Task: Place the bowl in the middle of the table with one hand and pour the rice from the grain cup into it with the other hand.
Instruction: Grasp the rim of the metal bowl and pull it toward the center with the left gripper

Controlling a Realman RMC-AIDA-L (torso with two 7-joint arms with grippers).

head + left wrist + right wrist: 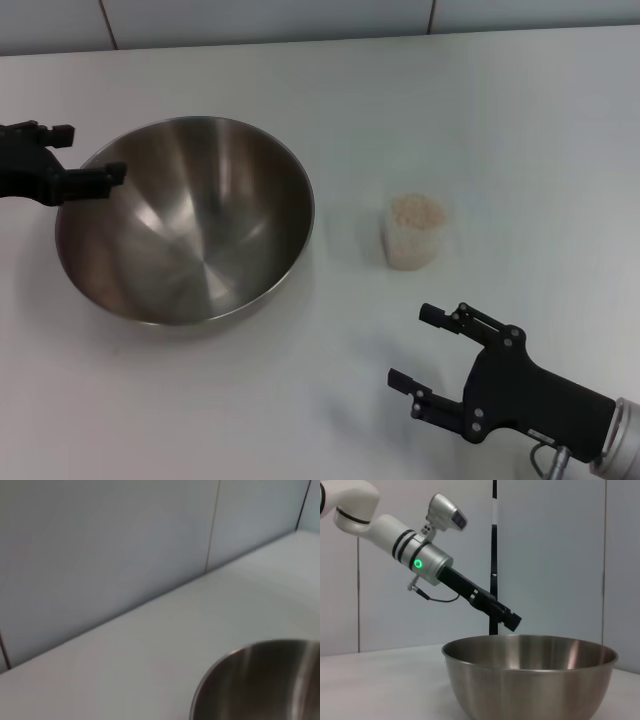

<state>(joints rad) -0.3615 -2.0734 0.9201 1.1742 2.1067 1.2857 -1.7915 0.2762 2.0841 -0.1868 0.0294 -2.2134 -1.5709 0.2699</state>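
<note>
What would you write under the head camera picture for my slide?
Open left gripper at the bowl; open right gripper near the grain cup of rice.

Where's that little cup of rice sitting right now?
In the head view the grain cup stands upright on the table, right of the bowl with a gap between them, and ahead of the open right hand.

Bowl (185,222) left of grain cup (414,232)

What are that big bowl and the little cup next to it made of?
The bowl looks like stainless steel: a brushed silvery inside with streaky reflections. The grain cup seems to be thin translucent plastic, since the pale rice shows faintly through its wall. Neither can be confirmed by sight alone.
</note>
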